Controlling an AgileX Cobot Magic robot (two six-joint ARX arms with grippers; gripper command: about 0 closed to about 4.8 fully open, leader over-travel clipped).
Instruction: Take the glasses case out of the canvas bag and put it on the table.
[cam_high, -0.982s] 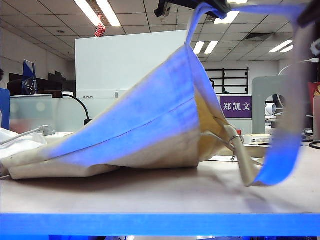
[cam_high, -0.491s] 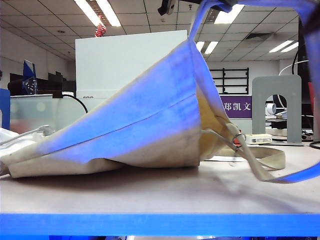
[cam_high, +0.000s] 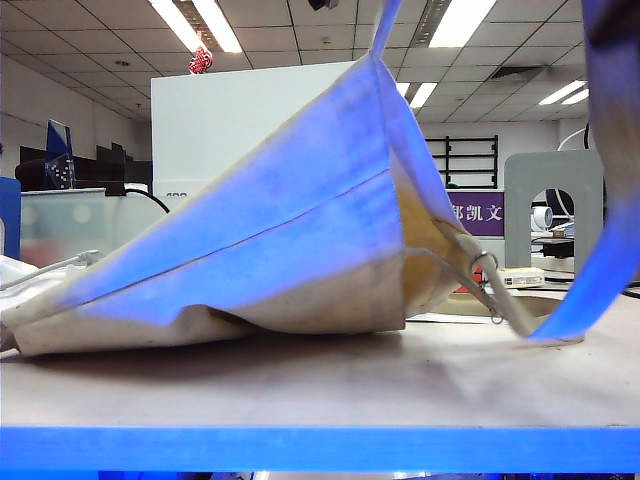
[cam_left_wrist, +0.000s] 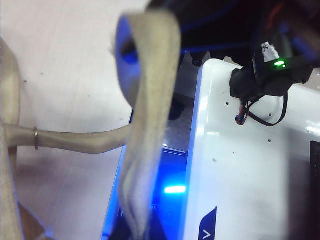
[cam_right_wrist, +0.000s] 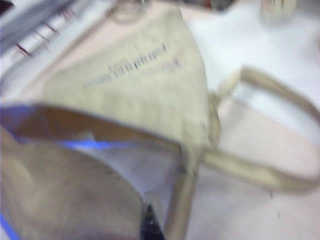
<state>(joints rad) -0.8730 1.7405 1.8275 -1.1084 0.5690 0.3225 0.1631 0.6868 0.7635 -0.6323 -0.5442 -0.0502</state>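
Observation:
The canvas bag (cam_high: 280, 240) lies on the table (cam_high: 300, 390), with one corner pulled up into a peak by a strap that leaves the top of the exterior view. In the left wrist view my left gripper (cam_left_wrist: 137, 232) is shut on that beige strap (cam_left_wrist: 150, 100), high above the table (cam_left_wrist: 65, 75). The blurred right wrist view shows my right gripper (cam_right_wrist: 152, 227) shut against the bag's rim, where a second strap (cam_right_wrist: 182, 200) runs into the jaws. This strap (cam_high: 600, 270) rises along the right edge of the exterior view. The metal ring (cam_high: 483, 262) hangs at the bag's mouth. The glasses case is hidden.
A white partition (cam_high: 250, 130) and a grey bracket stand (cam_high: 553, 200) stand behind the bag. White cloth and a cable (cam_high: 30, 275) lie at the far left. The robot's white base (cam_left_wrist: 250, 165) sits beside the table edge. Printed paper sheets (cam_right_wrist: 35, 35) lie beyond the bag.
The bag's peak has risen slightly. The right-hand strap, which was already lifted half a second ago, still hangs lifted along the right edge. The dark gripper at the top has gone out of frame.

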